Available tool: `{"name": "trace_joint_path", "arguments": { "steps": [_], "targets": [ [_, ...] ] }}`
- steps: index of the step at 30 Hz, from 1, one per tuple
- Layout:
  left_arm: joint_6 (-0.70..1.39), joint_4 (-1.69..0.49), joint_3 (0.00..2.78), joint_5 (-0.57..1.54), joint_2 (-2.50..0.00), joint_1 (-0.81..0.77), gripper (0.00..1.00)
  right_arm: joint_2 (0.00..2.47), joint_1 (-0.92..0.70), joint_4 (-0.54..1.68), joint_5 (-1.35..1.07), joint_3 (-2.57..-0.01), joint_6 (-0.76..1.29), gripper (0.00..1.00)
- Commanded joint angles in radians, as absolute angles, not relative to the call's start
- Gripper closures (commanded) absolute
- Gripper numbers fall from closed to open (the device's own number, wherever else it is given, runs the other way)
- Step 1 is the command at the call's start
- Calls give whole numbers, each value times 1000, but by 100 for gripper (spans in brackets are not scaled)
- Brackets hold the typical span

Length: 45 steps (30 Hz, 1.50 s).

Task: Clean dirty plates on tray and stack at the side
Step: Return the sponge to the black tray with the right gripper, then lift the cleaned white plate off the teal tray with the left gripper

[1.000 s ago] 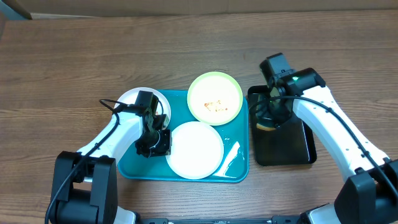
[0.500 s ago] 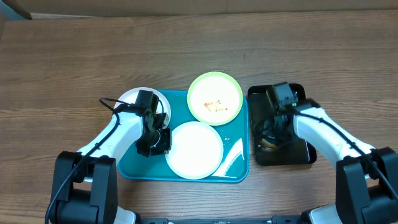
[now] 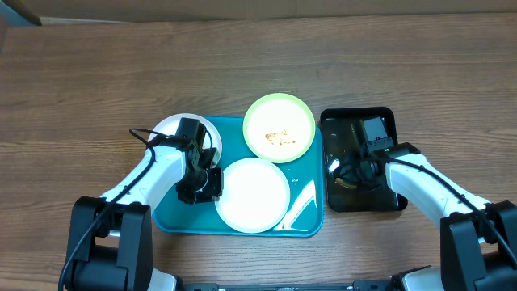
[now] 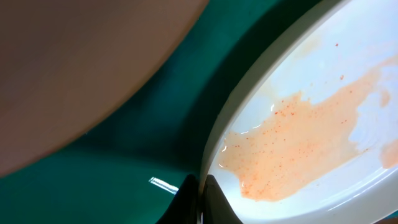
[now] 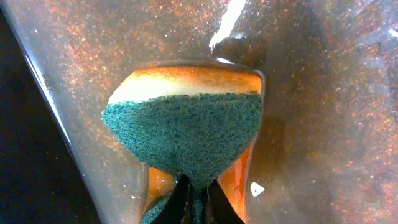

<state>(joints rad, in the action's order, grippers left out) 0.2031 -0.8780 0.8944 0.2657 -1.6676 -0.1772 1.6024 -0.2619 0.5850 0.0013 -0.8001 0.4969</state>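
L claw [image 4: 200,198] pinches mid white plate [image 3: 252,194] rim at its 9 o'clock | R claw [image 5: 198,198] pinches sponge [image 5: 186,130] in black tray [image 3: 388,121] | plate lies 9 o'clock frm sponge

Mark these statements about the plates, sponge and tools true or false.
1. The green plate carries orange smears. True.
2. The right tool grips a sponge. True.
3. The sponge sits on the green plate. False: it is over the black tray.
4. The left tool is shut on the middle white plate's rim. True.
5. The green plate is stacked on the middle white plate. False: they lie side by side on the teal tray.
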Motion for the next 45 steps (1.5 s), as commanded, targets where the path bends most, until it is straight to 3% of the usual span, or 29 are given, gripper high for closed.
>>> {"name": "trace_joint_path", "arguments": {
  "steps": [1, 13, 30, 45],
  "targets": [
    [187, -907, 906, 281, -1671, -186, 96, 1648, -268, 584, -62, -753, 494, 96],
    [191, -995, 1036, 176, -1471, -186, 96, 1648, -268, 585, -62, -753, 494, 95],
    [206, -955, 1037, -282, -1185, -197, 96, 1648, -268, 590, -62, -753, 494, 95],
    [251, -926, 1037, -777, -1186, -600, 96, 1648, -268, 595, -62, -753, 494, 95]
  ]
}}
